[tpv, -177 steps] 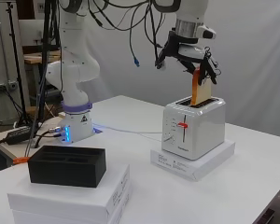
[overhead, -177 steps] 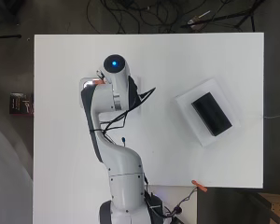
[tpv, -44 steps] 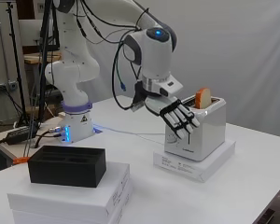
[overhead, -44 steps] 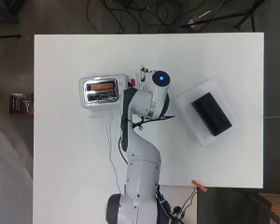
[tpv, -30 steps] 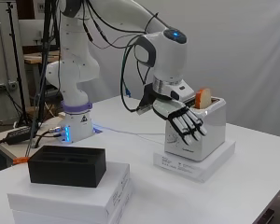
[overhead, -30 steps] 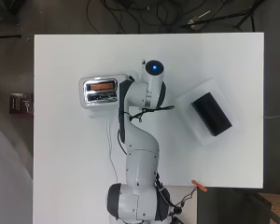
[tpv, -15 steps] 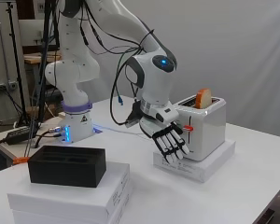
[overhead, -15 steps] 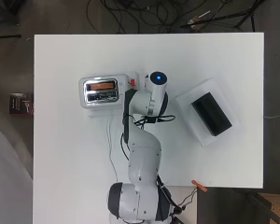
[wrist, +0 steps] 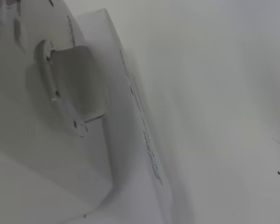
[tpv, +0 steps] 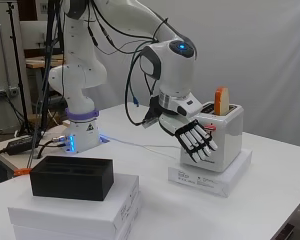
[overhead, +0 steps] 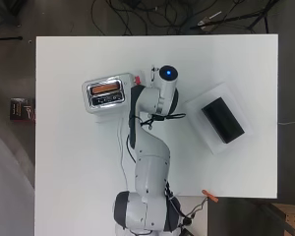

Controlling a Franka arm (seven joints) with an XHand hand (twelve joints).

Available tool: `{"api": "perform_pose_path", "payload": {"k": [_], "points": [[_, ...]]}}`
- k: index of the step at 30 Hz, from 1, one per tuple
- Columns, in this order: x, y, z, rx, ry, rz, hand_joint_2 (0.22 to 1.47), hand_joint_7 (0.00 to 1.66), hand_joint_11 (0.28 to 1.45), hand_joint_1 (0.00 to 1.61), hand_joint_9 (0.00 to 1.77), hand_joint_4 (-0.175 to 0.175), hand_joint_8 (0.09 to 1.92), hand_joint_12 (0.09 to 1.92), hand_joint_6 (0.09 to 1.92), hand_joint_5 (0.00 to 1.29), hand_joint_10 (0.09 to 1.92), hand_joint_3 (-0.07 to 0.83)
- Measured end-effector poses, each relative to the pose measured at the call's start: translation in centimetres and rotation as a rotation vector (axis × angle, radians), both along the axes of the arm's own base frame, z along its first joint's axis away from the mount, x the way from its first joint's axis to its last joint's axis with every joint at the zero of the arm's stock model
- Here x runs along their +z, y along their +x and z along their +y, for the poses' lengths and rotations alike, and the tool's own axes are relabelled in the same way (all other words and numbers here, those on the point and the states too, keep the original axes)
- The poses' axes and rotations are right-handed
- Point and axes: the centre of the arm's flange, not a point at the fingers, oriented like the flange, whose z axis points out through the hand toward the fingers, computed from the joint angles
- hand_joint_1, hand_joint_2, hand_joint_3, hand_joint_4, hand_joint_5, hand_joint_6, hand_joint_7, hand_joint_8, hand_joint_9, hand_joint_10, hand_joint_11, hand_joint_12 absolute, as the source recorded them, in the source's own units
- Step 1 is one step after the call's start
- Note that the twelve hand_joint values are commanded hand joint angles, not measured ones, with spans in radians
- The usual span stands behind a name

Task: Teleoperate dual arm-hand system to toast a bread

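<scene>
A white two-slot toaster (tpv: pixel 225 142) stands on a flat white box (tpv: pixel 205 177) in the side view. A slice of bread (tpv: pixel 221 101) stands upright in one slot and sticks out above the top. From overhead the toaster (overhead: pixel 91 104) lies left of the arm, with the bread (overhead: pixel 105 88) as an orange strip in the far slot. The hand (tpv: pixel 192 137) hangs at the toaster's lever end, fingers straight and pointing down, palm towards the red lever (tpv: pixel 210 128); whether it touches I cannot tell. It holds nothing. The wrist view shows the toaster's white wall (wrist: pixel 28 154) close up.
A black box (tpv: pixel 72 177) rests on a stack of white boxes (tpv: pixel 75 212) at the near left of the side view; overhead it is the black box (overhead: pixel 222 119) right of the arm. A thin cable (overhead: pixel 122 142) runs from the toaster towards the arm's base.
Earlier the hand held the bread above the toaster; now the bread stands in the slot. In the last second the open hand dropped left, then came back against the toaster's lever end.
</scene>
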Motion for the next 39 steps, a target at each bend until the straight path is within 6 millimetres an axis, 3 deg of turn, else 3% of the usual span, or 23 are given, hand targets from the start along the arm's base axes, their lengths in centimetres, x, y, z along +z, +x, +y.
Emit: {"api": "perform_pose_path", "payload": {"k": [5, 10, 12, 15, 20, 25, 26, 27, 28, 29, 30, 34, 39], "points": [[0.1, 0.6, 0.0, 0.028, 0.018, 0.014, 1.09, 0.25, 0.39, 0.27, 0.36, 0.007, 0.09, 0.09, 0.09, 0.15, 0.09, -0.012], [0.2, 2.4, 1.7, 0.071, 0.007, 0.018, 1.1, 0.43, 0.44, 0.36, 0.62, -0.024, 0.09, 0.09, 0.09, 0.18, 0.09, 0.0], [-0.3, 2.6, 1.7, 0.078, 0.014, 0.022, 1.11, 0.46, 0.44, 0.39, 0.65, -0.035, 0.09, 0.09, 0.09, 0.19, 0.09, 0.005], [-0.7, 1.2, 1.2, 0.083, 0.044, 0.02, 1.13, 0.47, 0.44, 0.4, 0.65, -0.044, 0.09, 0.09, 0.09, 0.2, 0.09, 0.01], [-0.5, -3.7, -0.4, 0.056, 0.097, 0.021, 1.16, 0.46, 0.44, 0.36, 0.64, -0.038, 0.09, 0.09, 0.09, 0.24, 0.09, 0.012], [2.3, -5.6, -1.3, 0.029, 0.122, -0.041, 1.18, 0.46, 0.45, 0.27, 0.64, -0.024, 0.09, 0.09, 0.09, 0.24, 0.09, 0.008], [2.8, -5.3, -1.4, 0.026, 0.123, -0.048, 1.19, 0.65, 0.56, 0.28, 0.84, -0.038, 0.09, 0.09, 0.09, 0.24, 0.09, 0.004], [3.4, -4.8, -1.4, 0.024, 0.125, -0.059, 1.19, 0.78, 0.66, 0.32, 0.96, -0.055, 0.5, 0.44, 0.09, 0.23, 0.59, 0.005], [4.1, -4.0, -1.4, 0.027, 0.125, -0.072, 1.21, 0.81, 0.69, 0.33, 1.01, -0.067, 0.96, 0.88, 0.09, 0.23, 1.07, 0.007], [4.7, -3.1, -1.4, 0.032, 0.121, -0.085, 1.22, 0.81, 0.66, 0.32, 1.02, -0.075, 1.25, 1.15, 0.09, 0.23, 1.36, 0.007], [5.4, -2.2, -1.4, 0.038, 0.113, -0.097, 1.23, 0.79, 0.63, 0.31, 1.0, -0.08, 1.41, 1.28, 0.09, 0.23, 1.5, 0.006], [6.2, 1.5, -1.0, 0.011, 0.07, -0.101, 1.25, 0.83, 0.64, 0.27, 1.07, -0.08, 1.66, 1.54, 0.09, 0.27, 1.72, 0.002], [3.0, 3.0, -0.5, 0.022, 0.051, -0.046, 1.26, 0.87, 0.69, 0.25, 1.13, -0.074, 1.79, 1.68, 0.09, 0.3, 1.83, 0.0]]}}
